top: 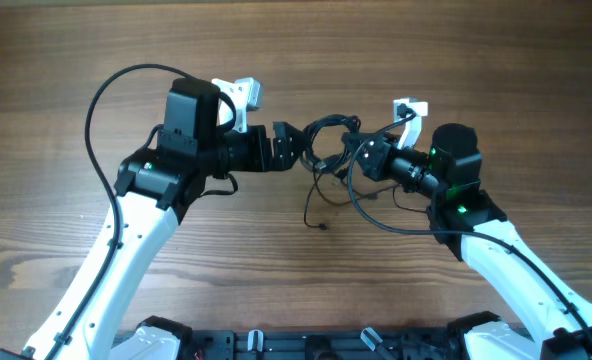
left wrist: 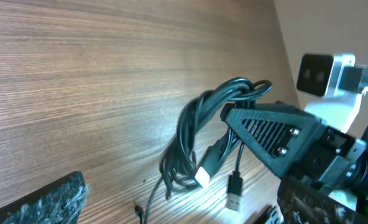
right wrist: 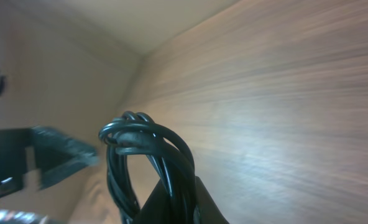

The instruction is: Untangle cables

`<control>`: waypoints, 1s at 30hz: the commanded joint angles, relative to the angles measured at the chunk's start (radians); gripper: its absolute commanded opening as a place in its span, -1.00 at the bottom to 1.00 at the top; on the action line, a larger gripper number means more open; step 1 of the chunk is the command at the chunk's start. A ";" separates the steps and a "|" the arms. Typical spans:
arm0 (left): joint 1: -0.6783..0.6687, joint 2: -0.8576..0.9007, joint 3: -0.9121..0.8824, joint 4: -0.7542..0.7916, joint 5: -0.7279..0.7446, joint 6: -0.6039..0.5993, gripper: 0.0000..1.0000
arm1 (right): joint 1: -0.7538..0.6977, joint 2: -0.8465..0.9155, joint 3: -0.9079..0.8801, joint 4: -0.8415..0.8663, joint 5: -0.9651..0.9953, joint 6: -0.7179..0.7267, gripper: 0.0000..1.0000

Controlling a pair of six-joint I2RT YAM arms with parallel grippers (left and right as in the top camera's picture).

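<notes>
Hanging looped cables pinched in right gripper, left gripper wide apart beside them.

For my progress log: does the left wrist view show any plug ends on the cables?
Yes, two plug ends hang below the looped cables, close to the table.

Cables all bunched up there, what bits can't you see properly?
- Knot in the cables: overhead, too small, tangled together.
- Right hand grip: right wrist view, the cables cover it.
- Left hand fingers: left wrist view, blurred, cut by the bottom edge.
- Cable bottoms: right wrist view, cut off below.
</notes>
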 commanded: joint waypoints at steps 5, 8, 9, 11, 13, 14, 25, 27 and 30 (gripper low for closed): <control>0.004 0.003 0.013 0.039 -0.200 -0.335 0.48 | 0.109 -0.015 0.295 -0.400 0.339 -0.240 -0.91; 0.003 0.024 0.013 0.065 -0.197 -0.359 0.02 | 0.217 -0.015 0.339 -0.401 0.347 -0.354 -0.91; 0.003 0.031 0.013 0.065 -0.180 -0.359 -0.01 | 0.233 -0.015 0.339 -0.404 0.370 -0.361 -0.91; 0.003 0.058 0.013 0.065 -0.124 -0.359 -0.05 | 0.253 -0.015 0.339 -0.407 0.435 -0.361 -0.91; 0.003 0.082 0.013 0.064 -0.116 -0.360 -0.08 | 0.256 -0.015 0.340 -0.408 0.435 -0.359 -0.91; 0.003 0.091 0.013 0.065 -0.116 -0.361 -0.17 | 0.257 -0.015 0.339 -0.409 0.439 -0.359 -0.91; -0.095 0.205 0.013 0.130 -0.162 -0.387 -0.34 | 0.257 -0.015 0.340 -0.447 0.439 -0.329 -0.91; -0.097 0.222 0.013 0.143 -0.162 -0.387 -0.92 | 0.257 -0.015 0.340 -0.451 0.436 -0.330 -0.91; -0.066 0.195 0.013 0.177 -0.161 -0.387 -0.92 | 0.257 -0.011 0.339 -0.502 0.547 -0.344 -0.90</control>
